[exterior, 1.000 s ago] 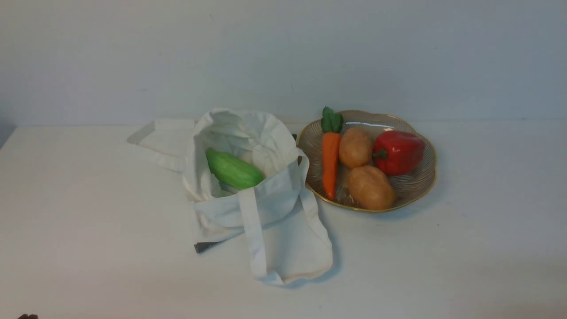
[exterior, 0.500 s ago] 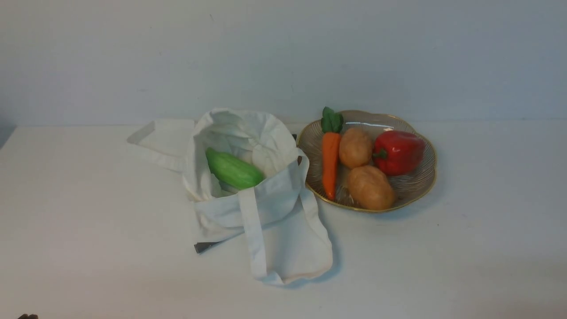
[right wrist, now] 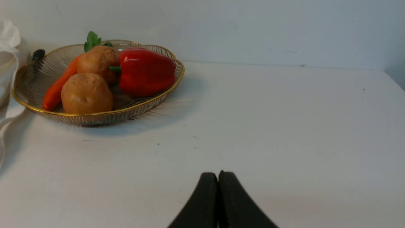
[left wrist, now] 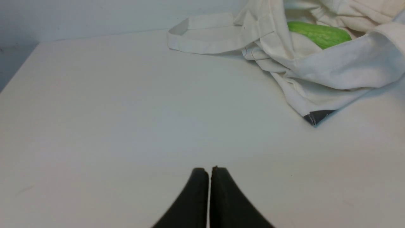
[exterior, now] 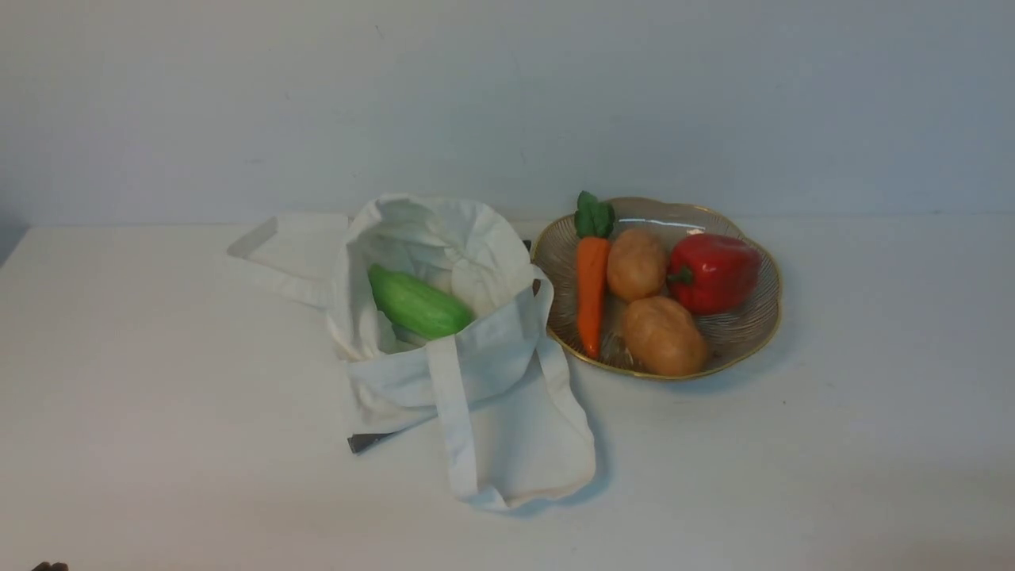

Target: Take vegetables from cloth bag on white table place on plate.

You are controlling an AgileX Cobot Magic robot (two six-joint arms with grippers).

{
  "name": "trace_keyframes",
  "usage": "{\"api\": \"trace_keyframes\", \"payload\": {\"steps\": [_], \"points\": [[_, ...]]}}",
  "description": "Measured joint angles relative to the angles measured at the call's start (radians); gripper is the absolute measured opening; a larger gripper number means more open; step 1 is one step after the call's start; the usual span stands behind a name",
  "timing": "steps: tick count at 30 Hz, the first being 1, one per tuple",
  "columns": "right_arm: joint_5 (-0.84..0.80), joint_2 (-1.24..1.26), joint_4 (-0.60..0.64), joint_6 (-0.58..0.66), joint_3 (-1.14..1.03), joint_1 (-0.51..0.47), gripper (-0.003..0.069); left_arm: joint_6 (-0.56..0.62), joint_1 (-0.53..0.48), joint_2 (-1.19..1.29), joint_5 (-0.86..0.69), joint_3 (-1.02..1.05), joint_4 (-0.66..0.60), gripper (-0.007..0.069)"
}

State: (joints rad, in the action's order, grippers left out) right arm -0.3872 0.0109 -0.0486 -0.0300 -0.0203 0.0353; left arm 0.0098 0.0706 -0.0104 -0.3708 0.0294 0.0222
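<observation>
I see the left end effector (left wrist: pixel 209 171) at the bottom centre of its wrist frame, fingertips pressed together with nothing between them, over bare surface (left wrist: pixel 110 120). The right end effector (right wrist: pixel 218 175) sits at the bottom centre of its own wrist frame, tips likewise together and holding nothing. In the front frame I see neither end effector.

Outward from there, front frame: the cloth bag (exterior: pixel 476 396) lies slumped left of centre, mouth open, one strap (exterior: pixel 277 254) spread toward the upper left, the other running toward the bottom of the frame. The cucumber (exterior: pixel 418 304) lies inside the open mouth, tilted, partly covered by the fabric edge. A small dark tab (exterior: pixel 365 442) shows at the bag's lower left corner.

The plate (exterior: pixel 761 317) is just right of the bag. On it: carrot (exterior: pixel 591 289) at the left side, leaf end toward the top of the frame, two potatoes (exterior: pixel 663 335), and a red pepper (exterior: pixel 712 272) at the right.
</observation>
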Motion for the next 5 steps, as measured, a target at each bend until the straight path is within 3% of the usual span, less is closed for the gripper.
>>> {"api": "trace_keyframes", "payload": {"steps": [5], "points": [[0.000,0.000,0.000,0.000,0.000,0.000,-0.0015,0.000,0.000,0.000,0.000,0.000,0.000,-0.0005]]}}
